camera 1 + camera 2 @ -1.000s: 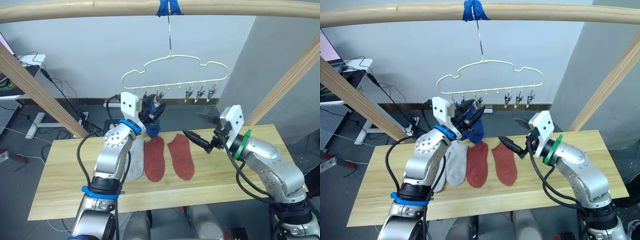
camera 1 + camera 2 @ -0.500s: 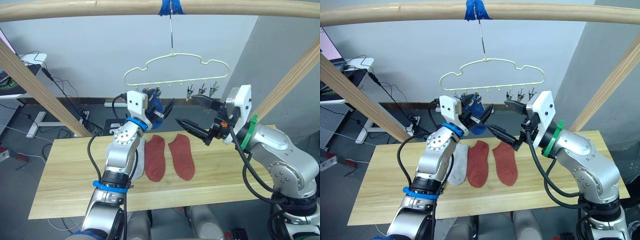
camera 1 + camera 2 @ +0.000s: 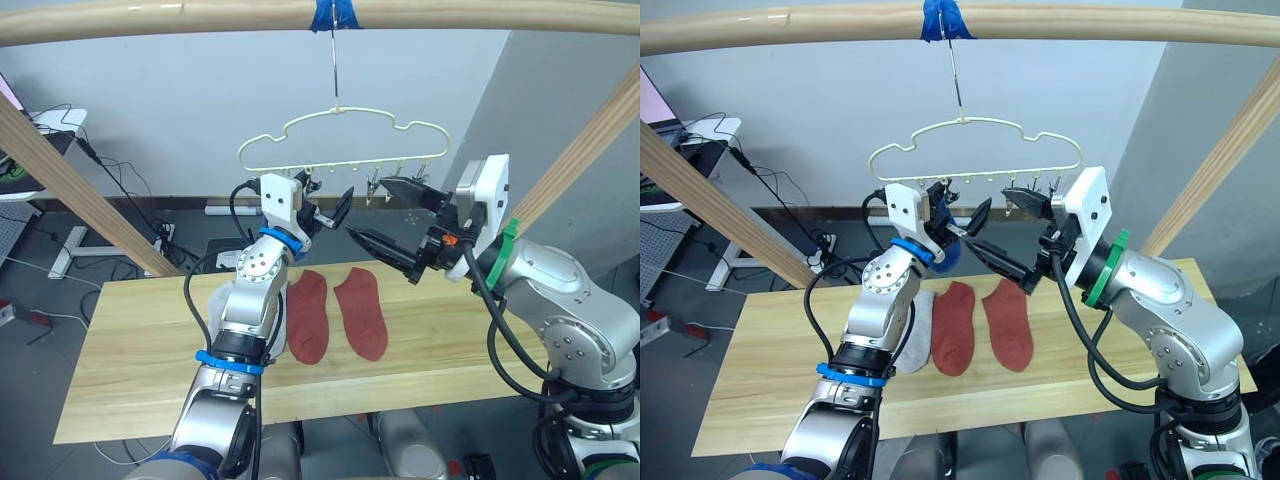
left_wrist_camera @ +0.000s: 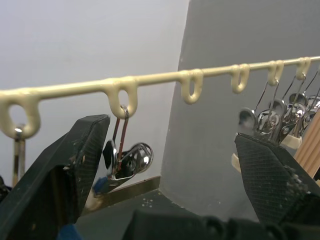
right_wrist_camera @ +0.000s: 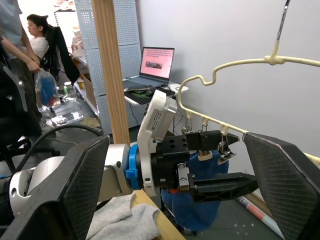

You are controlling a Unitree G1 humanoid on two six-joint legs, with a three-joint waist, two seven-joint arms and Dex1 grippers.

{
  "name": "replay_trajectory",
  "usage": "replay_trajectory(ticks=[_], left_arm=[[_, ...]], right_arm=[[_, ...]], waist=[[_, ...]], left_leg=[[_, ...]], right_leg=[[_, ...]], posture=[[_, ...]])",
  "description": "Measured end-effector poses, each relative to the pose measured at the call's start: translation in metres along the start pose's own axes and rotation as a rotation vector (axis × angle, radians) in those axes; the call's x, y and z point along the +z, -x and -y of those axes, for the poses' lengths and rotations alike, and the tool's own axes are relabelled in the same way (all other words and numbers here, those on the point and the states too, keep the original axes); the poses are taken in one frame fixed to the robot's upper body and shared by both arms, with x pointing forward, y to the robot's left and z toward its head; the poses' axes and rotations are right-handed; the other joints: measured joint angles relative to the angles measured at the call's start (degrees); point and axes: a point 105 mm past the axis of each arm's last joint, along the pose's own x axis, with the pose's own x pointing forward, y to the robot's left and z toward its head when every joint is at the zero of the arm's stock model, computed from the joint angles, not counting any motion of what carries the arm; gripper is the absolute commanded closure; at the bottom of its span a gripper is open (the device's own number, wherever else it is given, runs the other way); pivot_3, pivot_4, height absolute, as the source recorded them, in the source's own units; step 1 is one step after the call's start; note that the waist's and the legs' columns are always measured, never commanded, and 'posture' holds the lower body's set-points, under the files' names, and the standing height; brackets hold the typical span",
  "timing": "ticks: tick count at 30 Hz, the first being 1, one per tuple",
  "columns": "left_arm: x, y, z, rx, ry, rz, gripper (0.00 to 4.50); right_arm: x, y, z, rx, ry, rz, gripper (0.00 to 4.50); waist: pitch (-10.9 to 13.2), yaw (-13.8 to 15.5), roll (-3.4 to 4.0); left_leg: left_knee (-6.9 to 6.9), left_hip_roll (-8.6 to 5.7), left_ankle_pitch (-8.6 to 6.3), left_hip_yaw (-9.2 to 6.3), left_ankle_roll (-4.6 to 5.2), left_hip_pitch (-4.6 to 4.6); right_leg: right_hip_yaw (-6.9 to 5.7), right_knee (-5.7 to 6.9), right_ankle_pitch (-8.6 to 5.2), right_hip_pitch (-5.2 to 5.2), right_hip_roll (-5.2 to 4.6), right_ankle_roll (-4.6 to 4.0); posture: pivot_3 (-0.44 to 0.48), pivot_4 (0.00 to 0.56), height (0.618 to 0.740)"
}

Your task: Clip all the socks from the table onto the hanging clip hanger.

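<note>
i'm at the clipping step: my left gripper [image 3: 962, 222] is spread open up at the clip hanger [image 3: 975, 150], a blue sock [image 5: 197, 187] dangling from a clip by it. my right gripper [image 3: 385, 215] is open too, just right. next, another sock: two rust red socks [image 3: 335, 312] wait on the plank table [image 3: 130, 350], wooden beam [image 3: 200, 14] overhead.

A wooden beam [image 3: 200, 12] with blue tape [image 3: 333, 12]; an open laptop [image 5: 156, 63] behind.

No text, label, brand or number could be read anywhere. The laptop screen [image 5: 157, 61] in the right wrist view carried rows of marks too small to make out.
</note>
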Motion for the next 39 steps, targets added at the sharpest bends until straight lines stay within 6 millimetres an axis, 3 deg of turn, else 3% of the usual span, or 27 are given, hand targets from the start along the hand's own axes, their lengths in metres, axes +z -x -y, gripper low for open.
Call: replay_trajectory(ticks=[9,25,29,39], left_arm=[[-0.002,-0.001,0.002,0.004,0.011,-0.004,0.03],[-0.003,-0.003,0.006,0.015,0.026,-0.001,0.03],[-0.007,-0.002,-0.001,0.049,0.001,-0.023,0.93],[-0.008,0.0,-0.008,0.076,-0.01,-0.031,3.88]], right_arm=[[-0.009,0.008,0.003,-0.028,-0.019,-0.026,0.0],[-0.009,0.008,0.004,-0.031,-0.015,-0.019,0.0],[-0.009,0.008,0.004,-0.033,-0.015,-0.019,0.0],[-0.01,0.009,0.005,-0.052,-0.021,-0.02,0.0]], waist=[[0.0,-0.23,0.0],[0.0,-1.43,0.0],[0.0,-1.58,0.0],[0.0,-1.56,0.0]], left_leg=[[0.0,0.0,0.0,0.0,0.0,0.0],[0.0,0.0,0.0,0.0,0.0,0.0],[0.0,0.0,0.0,0.0,0.0,0.01],[-0.01,-0.01,0.0,0.0,0.0,-0.01]], right_leg=[[0.0,0.0,0.0,0.0,0.0,0.02],[0.0,-0.01,-0.01,0.0,0.0,0.03],[0.01,0.0,-0.01,0.0,0.01,0.03],[0.01,-0.02,-0.01,0.0,0.0,0.04]], posture=[[-0.289,0.21,0.74],[-0.288,0.2,0.74],[-0.289,0.201,0.74],[-0.292,0.207,0.74]])
